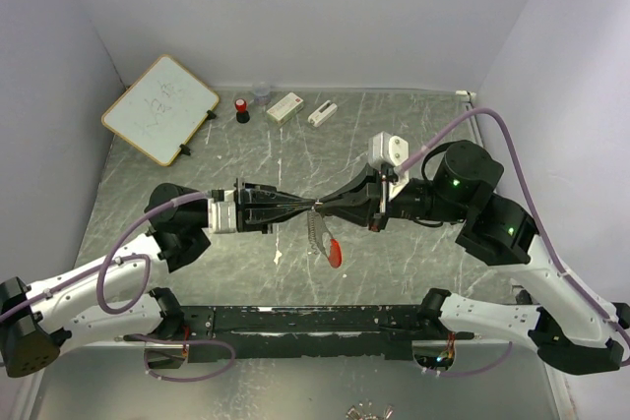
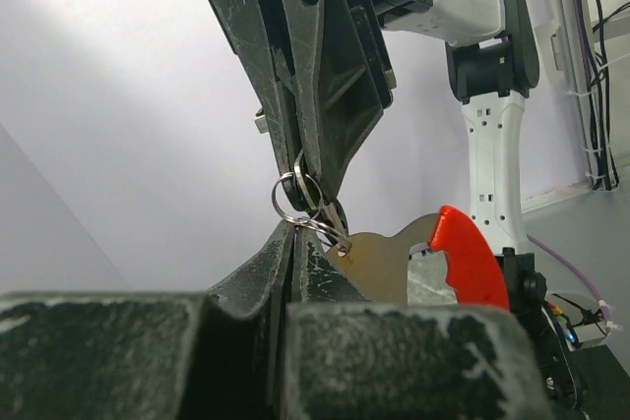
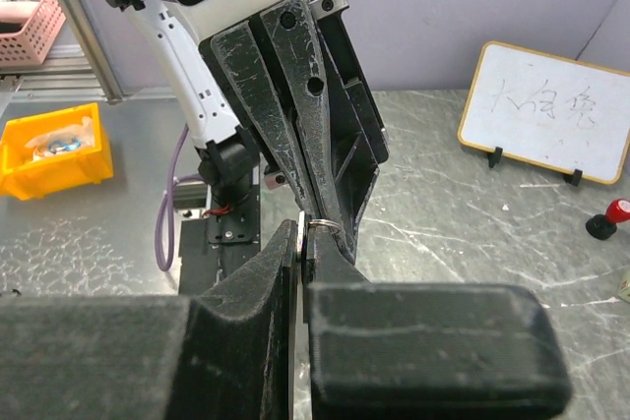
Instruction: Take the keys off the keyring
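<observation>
Silvery looped keyring (image 1: 318,227), red crescent dangling, over marbled tabletop (image 1: 295,150) centre, edges distant; left gripper (image 1: 301,207), right gripper (image 1: 323,207) both pinching it.

The top camera is looking down on the table (image 1: 413,135). Wrist cameras are facing each other closely across the keyring (image 2: 463,258).

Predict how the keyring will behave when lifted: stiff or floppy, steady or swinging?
Probably floppy: the red-tipped piece hangs from thin rings of the keyring, so expect swinging. Likely light, looking flat and thin. Smooth metal rings may slip in a pinch.
</observation>
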